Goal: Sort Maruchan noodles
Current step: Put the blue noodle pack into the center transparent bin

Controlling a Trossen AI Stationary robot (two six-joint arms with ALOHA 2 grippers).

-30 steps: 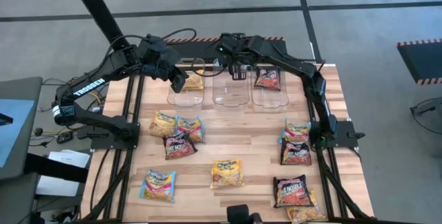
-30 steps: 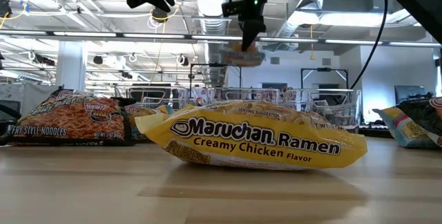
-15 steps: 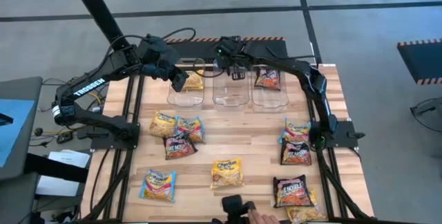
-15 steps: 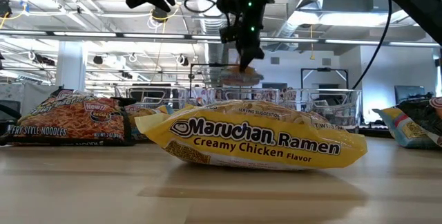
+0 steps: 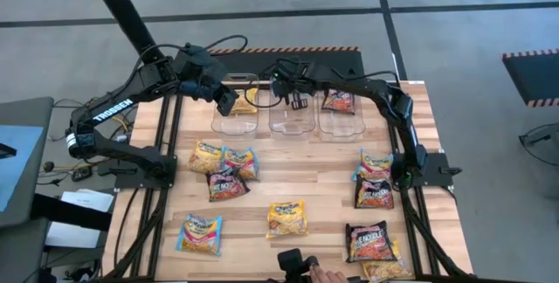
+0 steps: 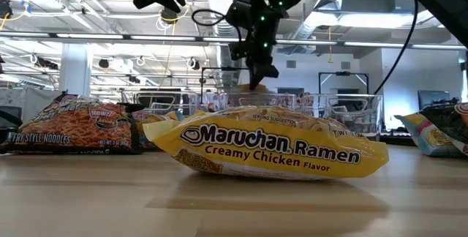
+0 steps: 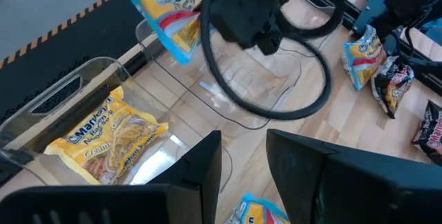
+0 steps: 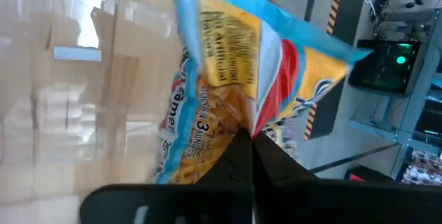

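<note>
The right gripper, jaws clenched on a light blue plastic ramen packet, hangs over the middle clear plastic bin; it should lower inside before letting go. Left gripper, half-parted, waits beside that bin

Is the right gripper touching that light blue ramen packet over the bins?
Touching. The right wrist view shows the right gripper pinched shut on the edge of the light blue plastic ramen packet.
</note>
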